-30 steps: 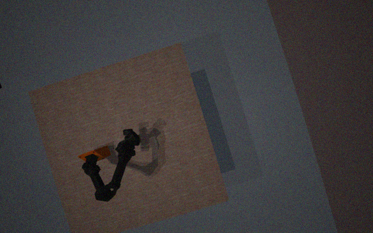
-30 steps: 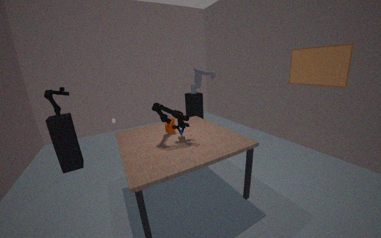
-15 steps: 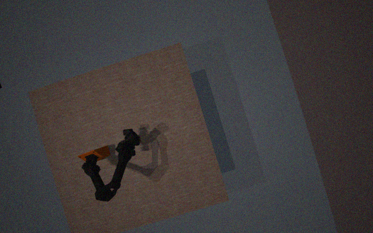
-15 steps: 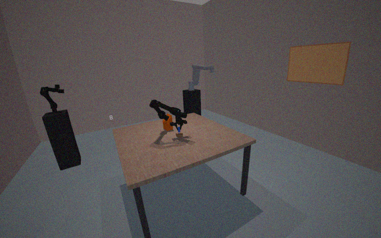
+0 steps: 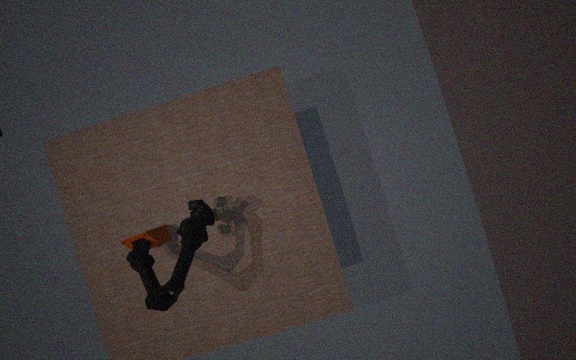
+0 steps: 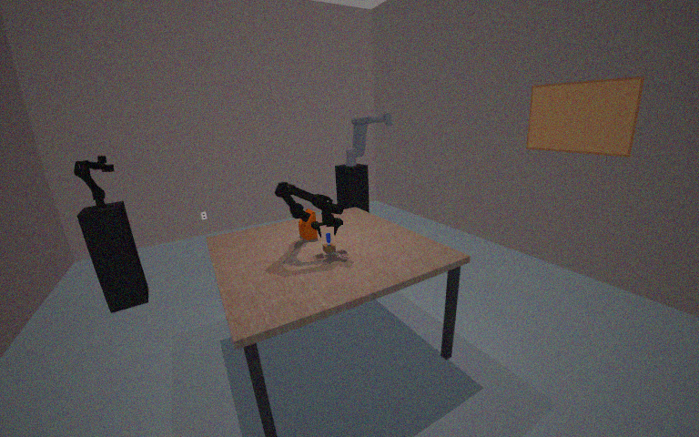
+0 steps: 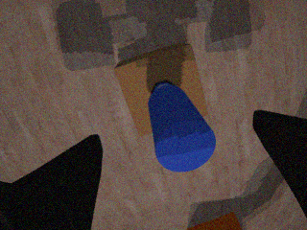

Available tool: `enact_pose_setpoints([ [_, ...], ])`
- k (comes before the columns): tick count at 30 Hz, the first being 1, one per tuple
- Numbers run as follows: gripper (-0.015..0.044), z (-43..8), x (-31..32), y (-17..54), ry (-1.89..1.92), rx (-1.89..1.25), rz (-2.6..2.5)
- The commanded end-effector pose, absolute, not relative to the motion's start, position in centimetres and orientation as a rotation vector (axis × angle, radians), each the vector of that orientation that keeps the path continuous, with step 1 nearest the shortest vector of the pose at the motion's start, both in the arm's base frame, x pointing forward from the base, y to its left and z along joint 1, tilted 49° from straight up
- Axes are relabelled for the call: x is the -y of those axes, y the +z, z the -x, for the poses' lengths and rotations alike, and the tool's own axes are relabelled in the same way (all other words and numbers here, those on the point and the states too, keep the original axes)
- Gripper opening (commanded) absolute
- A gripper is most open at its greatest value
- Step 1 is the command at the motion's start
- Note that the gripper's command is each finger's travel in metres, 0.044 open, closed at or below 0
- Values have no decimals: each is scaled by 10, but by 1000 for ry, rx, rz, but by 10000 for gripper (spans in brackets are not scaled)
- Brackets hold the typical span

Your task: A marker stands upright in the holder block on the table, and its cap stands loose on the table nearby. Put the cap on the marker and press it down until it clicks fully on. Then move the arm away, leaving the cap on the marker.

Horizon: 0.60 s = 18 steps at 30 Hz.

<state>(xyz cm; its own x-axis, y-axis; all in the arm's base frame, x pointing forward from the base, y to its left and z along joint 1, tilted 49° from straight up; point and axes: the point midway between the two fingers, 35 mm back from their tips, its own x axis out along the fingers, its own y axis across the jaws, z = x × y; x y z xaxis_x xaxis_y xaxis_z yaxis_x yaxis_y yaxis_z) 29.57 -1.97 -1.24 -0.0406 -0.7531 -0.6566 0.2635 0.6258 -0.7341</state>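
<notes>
The holder block (image 6: 329,248) (image 7: 130,81) sits on the table, light brown. The blue marker with its blue cap (image 6: 328,238) (image 7: 184,150) on top stands upright in it. In the wrist view the cap's round top faces the camera and hides most of the marker; whether the cap is fully seated cannot be told. My gripper (image 6: 328,235) (image 7: 180,130) is open and empty, its black fingers wide apart on either side of the capped marker and not touching it. In the top view the arm hides the marker.
The wooden table (image 5: 169,148) (image 6: 288,293) carries my black arm (image 5: 182,262) (image 6: 308,197) and an orange block (image 5: 159,236) (image 6: 308,227) at the arm's base. Two other arms stand on black pedestals (image 6: 114,258) (image 6: 352,188) away from the table.
</notes>
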Motion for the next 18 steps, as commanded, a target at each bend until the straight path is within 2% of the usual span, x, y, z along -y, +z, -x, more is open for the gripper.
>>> enact_pose_setpoints([
  [1, 440, -299, -23, 23, -855, -1364, 440],
  [8, 440, -299, -26, 25, -855, -1364, 440],
  [18, 177, -297, -18, 19, -731, -1447, 590],
])
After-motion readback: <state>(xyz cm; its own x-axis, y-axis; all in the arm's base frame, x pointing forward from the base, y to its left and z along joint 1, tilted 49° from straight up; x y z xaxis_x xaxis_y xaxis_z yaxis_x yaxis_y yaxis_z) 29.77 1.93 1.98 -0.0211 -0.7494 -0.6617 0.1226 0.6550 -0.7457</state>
